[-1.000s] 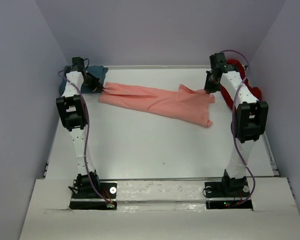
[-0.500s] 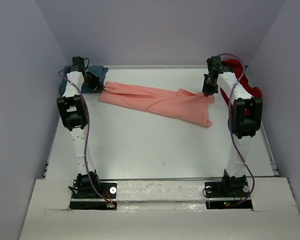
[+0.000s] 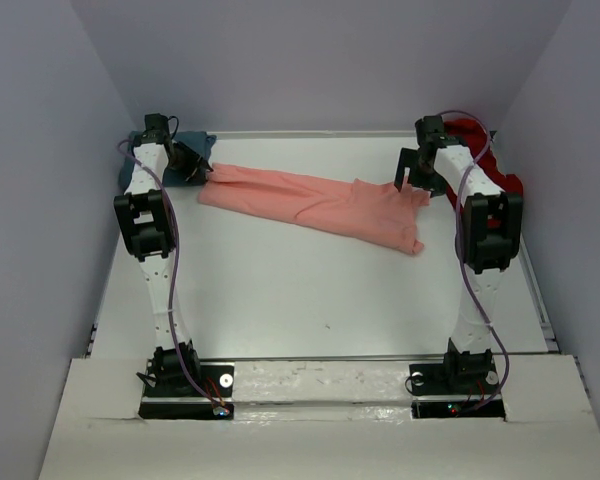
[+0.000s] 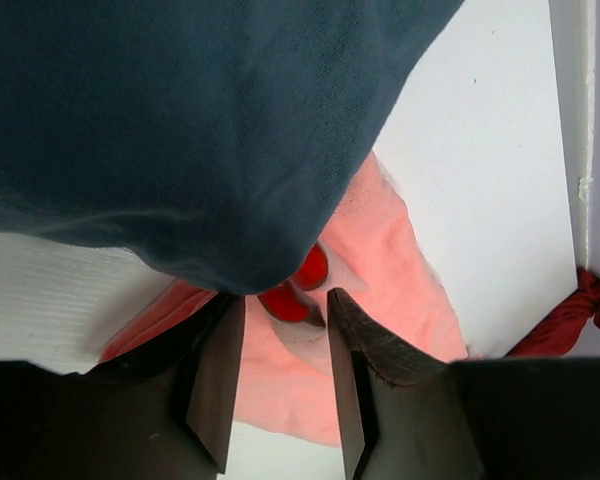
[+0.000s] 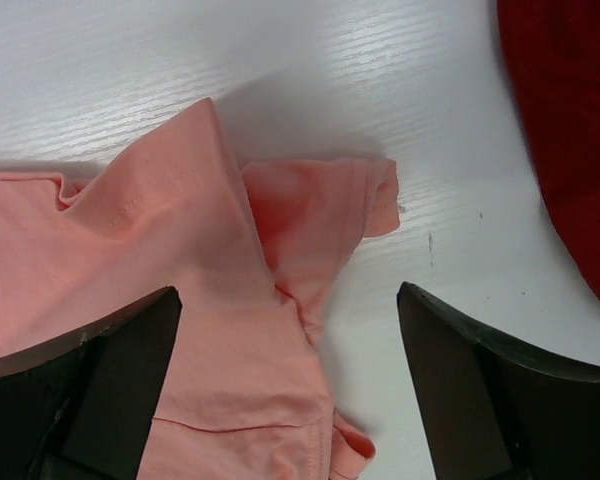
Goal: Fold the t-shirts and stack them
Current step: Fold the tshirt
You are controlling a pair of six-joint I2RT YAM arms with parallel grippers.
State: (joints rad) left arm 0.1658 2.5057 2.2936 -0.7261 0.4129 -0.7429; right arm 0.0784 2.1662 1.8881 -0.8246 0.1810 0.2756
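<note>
**Along the far edge of the table, both grippers are letting go of the pink shirt**

Across the far part of the white table (image 3: 310,300), the soft salmon-pink cotton t-shirt (image 3: 315,205) is lying stretched out from the far-left corner towards the far-right one. A second ago both grippers were clamping its ends. The right gripper (image 5: 288,300) is now standing with its fingers spread wide above the freed sleeve. The left gripper (image 4: 285,330) is parting its fingers over the other end, under a fold of the crumpled teal t-shirt (image 4: 180,120). This looks like the end of the spreading step, with folding not yet begun. Both arms are reaching far forward, wrists pointing down. The bunched dark red t-shirt (image 3: 477,135) is waiting in the far-right corner.
</note>
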